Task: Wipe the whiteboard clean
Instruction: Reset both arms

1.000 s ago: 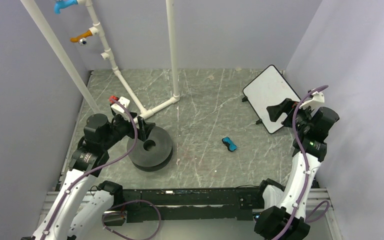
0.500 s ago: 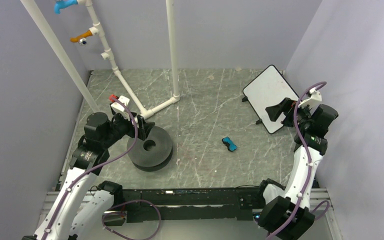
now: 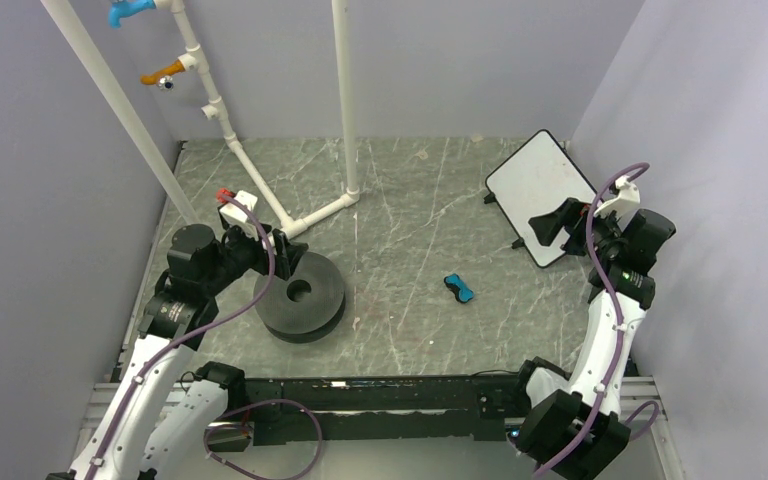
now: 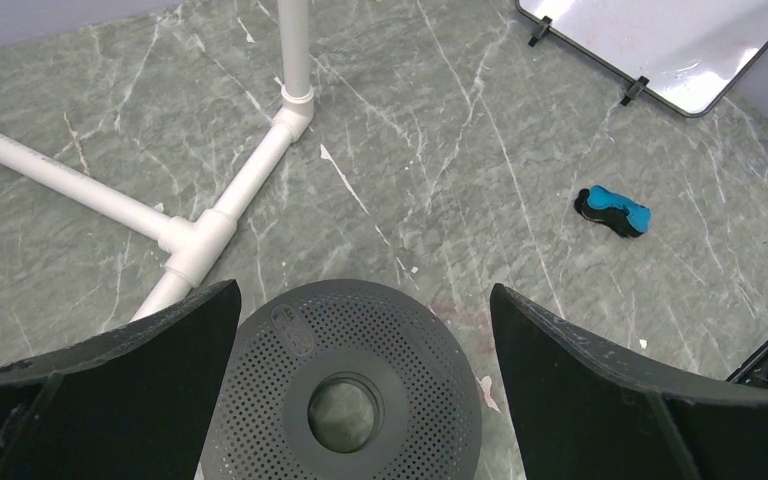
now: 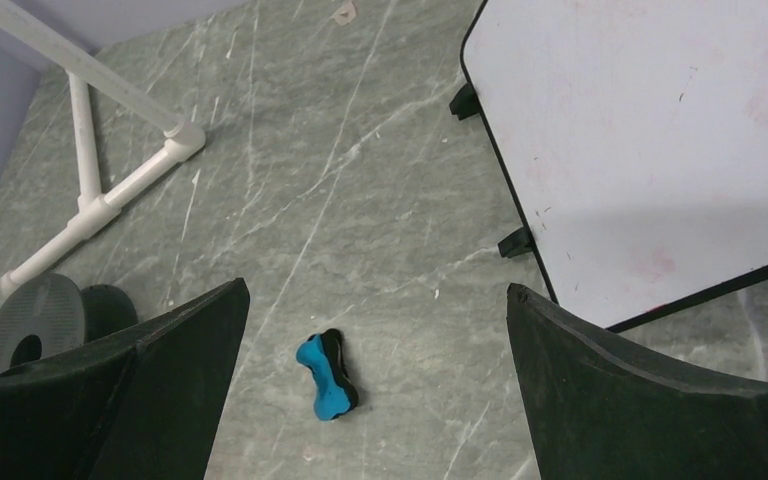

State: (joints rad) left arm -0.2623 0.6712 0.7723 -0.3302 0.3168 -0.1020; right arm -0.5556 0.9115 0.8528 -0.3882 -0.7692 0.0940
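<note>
Grey-green marble tabletop [image 3: 410,200] fills my feeds, boxed in by pale lilac walls, with a white PVC pipe frame [image 3: 345,100] at the far left. I find the whiteboard [image 3: 542,185] at the far right, close to the wall and resting on small black clip feet. From the right wrist it looks almost clean, with only faint reddish smudges left. The blue-and-black eraser [image 3: 458,289] lies alone on the stone, well apart from the board and touched by neither arm. My right pincer [image 5: 375,290] hangs wide and empty above the board's near corner, and my left pincer [image 4: 365,288] is equally wide and empty over the perforated black disc [image 3: 325,295]. I judge the wiping to be essentially done, or one pass short. If those smudges count, my next move calls for bringing the right pincer down on the eraser, with the fingers across its narrow waist. Compared with a second ago, the right wrist has crept slightly lower, while the eraser, board, disc and left arm sit as they were.
</note>
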